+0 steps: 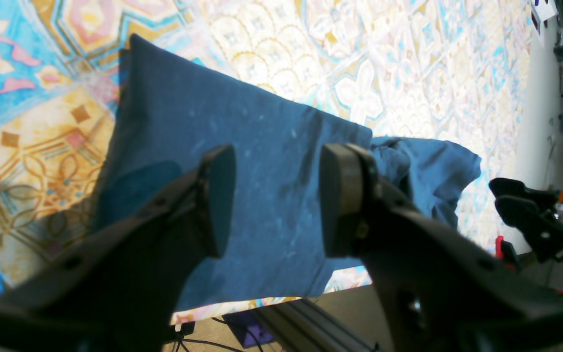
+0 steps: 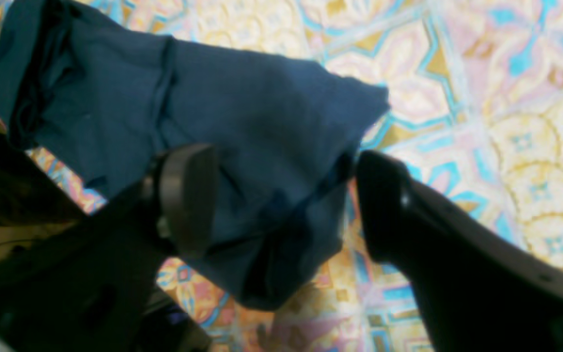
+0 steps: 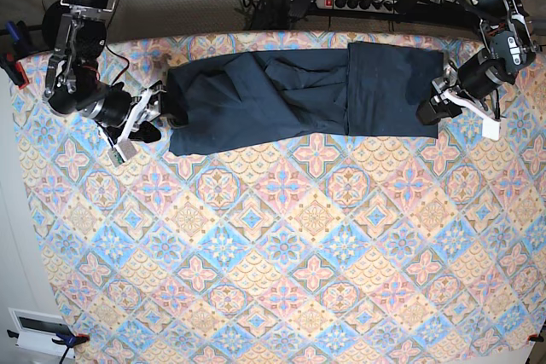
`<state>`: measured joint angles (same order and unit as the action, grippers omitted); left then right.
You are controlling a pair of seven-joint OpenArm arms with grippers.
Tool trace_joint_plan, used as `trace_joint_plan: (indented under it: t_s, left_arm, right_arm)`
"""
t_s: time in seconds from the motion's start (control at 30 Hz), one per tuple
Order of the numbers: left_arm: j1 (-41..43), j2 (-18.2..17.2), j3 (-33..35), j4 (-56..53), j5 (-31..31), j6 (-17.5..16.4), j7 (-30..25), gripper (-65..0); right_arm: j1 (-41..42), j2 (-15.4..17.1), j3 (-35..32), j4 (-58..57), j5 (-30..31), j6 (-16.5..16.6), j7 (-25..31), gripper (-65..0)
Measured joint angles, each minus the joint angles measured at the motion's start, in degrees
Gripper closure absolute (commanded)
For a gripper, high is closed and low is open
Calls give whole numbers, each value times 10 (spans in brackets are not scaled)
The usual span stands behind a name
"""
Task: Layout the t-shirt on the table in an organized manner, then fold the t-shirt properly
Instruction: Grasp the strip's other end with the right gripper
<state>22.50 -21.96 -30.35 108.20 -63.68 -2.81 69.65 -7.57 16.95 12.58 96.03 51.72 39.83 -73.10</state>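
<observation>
Shirt position: I saw the t-shirt [image 3: 299, 95] lying as a long dark band along the far edge of the table [image 3: 281, 245], already doubled lengthwise, with one squared end by my left arm and a rumpled end by my right.
Left gripper: the left gripper [image 1: 276, 195] hovered over the squared end with its jaws parted and nothing between them.
Right gripper: the right gripper [image 2: 281, 205] stood with jaws spread wide above the bunched corner, no cloth pinched.
Fabric feel: I judged it a light, limp cotton that would sag and crease at once when lifted, and drag rather than slide on the patterned cloth.
Where to grip: I reckoned the two corners of one short end were the places to pinch, both layers together, low against the table.
Risk: catching only the top layer would have opened the fold.
</observation>
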Motion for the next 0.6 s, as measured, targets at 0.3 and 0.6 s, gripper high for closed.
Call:
trace_joint_plan:
  t_s: [0.3,0.6]
  left_arm:
    - [0,0,0,-1,0,0,0,-276]
    - [-3,0,0,-1,0,0,0,-276]
  right_arm:
    - [1,0,0,-85,-1,0,2,-449]
    - [5,-2,-6,-143,16,0,16,-449]
